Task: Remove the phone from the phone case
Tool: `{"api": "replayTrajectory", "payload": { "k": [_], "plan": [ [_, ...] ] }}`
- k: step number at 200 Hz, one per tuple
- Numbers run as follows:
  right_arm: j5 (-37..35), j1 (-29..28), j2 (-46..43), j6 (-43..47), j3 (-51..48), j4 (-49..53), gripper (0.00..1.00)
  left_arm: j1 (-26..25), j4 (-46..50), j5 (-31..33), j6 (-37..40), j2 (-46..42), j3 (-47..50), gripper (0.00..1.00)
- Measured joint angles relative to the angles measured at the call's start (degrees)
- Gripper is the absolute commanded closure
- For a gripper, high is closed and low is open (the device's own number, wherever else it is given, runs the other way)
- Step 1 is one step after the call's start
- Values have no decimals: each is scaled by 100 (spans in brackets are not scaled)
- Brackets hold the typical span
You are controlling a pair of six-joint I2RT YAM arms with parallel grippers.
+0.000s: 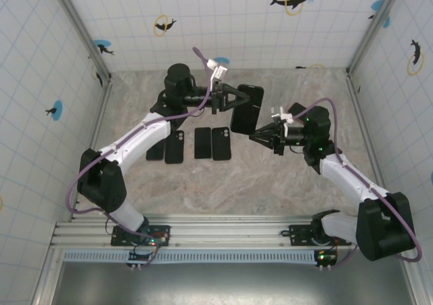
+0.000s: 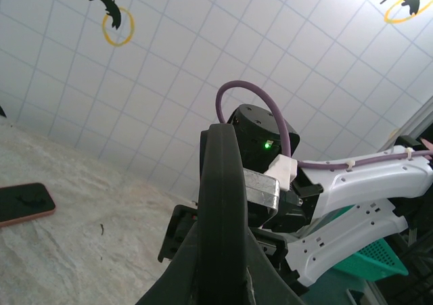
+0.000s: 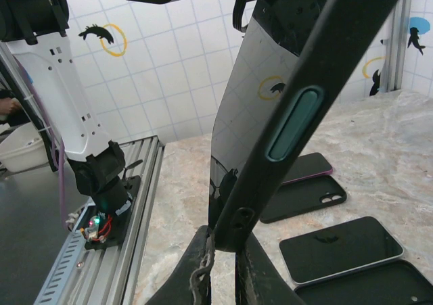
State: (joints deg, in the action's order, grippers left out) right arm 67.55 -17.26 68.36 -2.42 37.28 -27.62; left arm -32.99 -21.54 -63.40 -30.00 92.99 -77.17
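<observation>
You have the phone, seated in its case, raised off the table above its middle and a little toward the far edge, with your left gripper clamped on the case's left edge and your right gripper pinched tight on its near end.

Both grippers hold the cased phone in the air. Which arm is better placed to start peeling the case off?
Probably the right. The right gripper pinches the cased phone at its lower edge, while the left gripper clamps another edge and can steady it.
</observation>
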Motion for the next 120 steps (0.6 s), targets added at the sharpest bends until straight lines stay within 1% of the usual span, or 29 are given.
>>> {"api": "replayTrajectory", "payload": {
  "k": [21, 72, 120],
  "plan": [
    [0, 0, -2, -11, 0, -48, 83, 0, 2, 11, 0, 0, 0, 100],
    [2, -2, -2, -17, -2, -96, 84, 0, 4, 15, 0, 0, 9, 100],
    [11, -4, 26, -105, 0, -94, 88, 0, -39, -28, 0, 0, 15, 100]
  ]
}}
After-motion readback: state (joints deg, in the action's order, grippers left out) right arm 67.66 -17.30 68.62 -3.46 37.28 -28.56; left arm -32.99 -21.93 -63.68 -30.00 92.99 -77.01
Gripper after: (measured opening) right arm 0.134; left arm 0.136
